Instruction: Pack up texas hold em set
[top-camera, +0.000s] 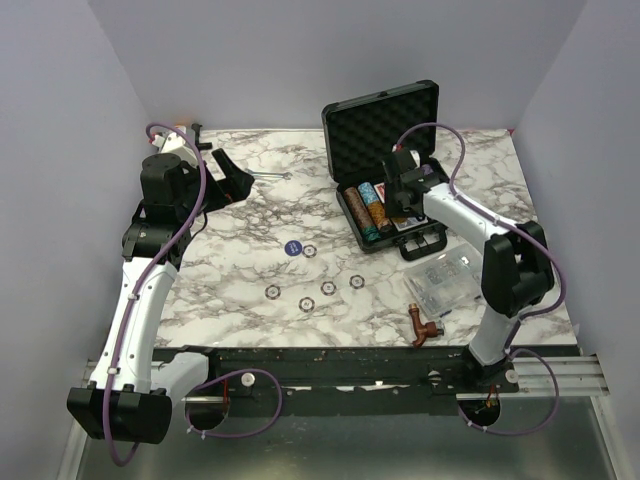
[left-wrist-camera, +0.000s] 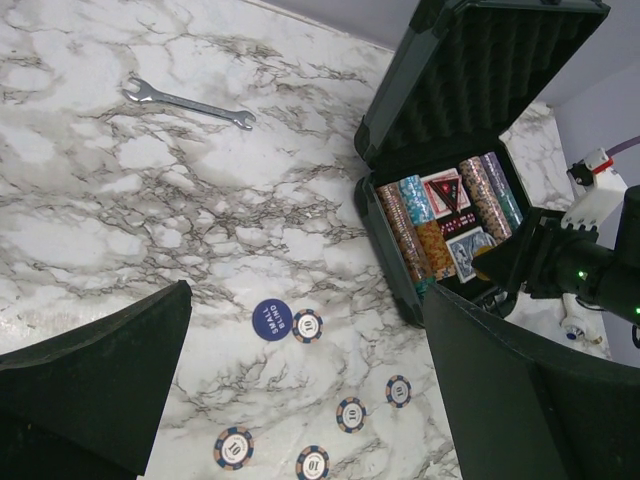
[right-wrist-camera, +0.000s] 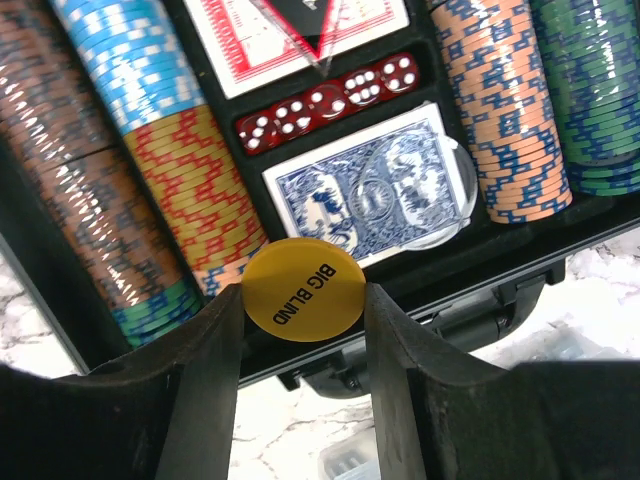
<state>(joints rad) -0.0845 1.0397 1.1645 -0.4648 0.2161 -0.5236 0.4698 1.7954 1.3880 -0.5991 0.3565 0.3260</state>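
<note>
1. Table (top-camera: 250, 210): marble-patterned top, with both arms bolted at its near edge.
2. Case (top-camera: 385, 125): black, at the far right of the table. Its lid stands open, showing bumpy foam.
3. Left claw (top-camera: 233, 180): raised over the far left of the table, jaws spread wide, holding nothing.
4. Right claw (right-wrist-camera: 303, 310): hovering over the case's near edge, jaws half closed and pinching a disc by its rim.
5. Clear box (top-camera: 440, 280): on the table in front of the case, beside the right arm.
6. Wrench (left-wrist-camera: 188, 104): lying flat on the far table, left of the case.
7. Pipe fitting (top-camera: 420, 325): brown, just in front of the clear box.
8. Blue deck (right-wrist-camera: 350, 185) and red deck (right-wrist-camera: 300, 25): in the middle of the case.
9. Chip rows (right-wrist-camera: 170, 180): packed on edge in the case, either side of the decks.
10. Loose chips (left-wrist-camera: 351, 414): five lying flat mid-table, left of the case.
11. Yellow disc (right-wrist-camera: 300, 285): in the right claw, printed "BIG BLIND".
12. Blue disc (left-wrist-camera: 271, 319): on the table, just beside the farthest loose chip.
13. Dice (right-wrist-camera: 330, 100): red, in a row between the two decks.
</note>
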